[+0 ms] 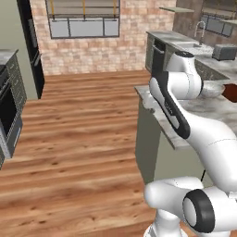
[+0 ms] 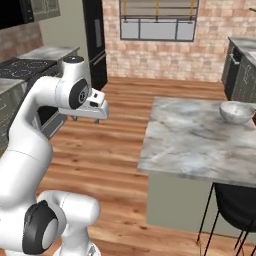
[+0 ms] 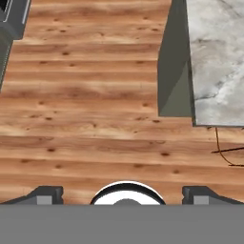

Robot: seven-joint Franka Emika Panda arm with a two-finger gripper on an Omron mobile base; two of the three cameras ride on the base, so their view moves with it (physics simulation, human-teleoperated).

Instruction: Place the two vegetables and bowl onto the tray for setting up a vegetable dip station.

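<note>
The gripper, jaws spread and holding nothing, hangs over the wooden floor beside the marble island counter. The bowl sits at its far end, touching the tray, cut off by the frame edge.

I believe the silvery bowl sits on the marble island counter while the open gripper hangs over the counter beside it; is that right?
Not quite. The bowl does sit on the marble island counter, but the open gripper hangs over the wooden floor, off to the counter's side, as the hand view shows.
</note>
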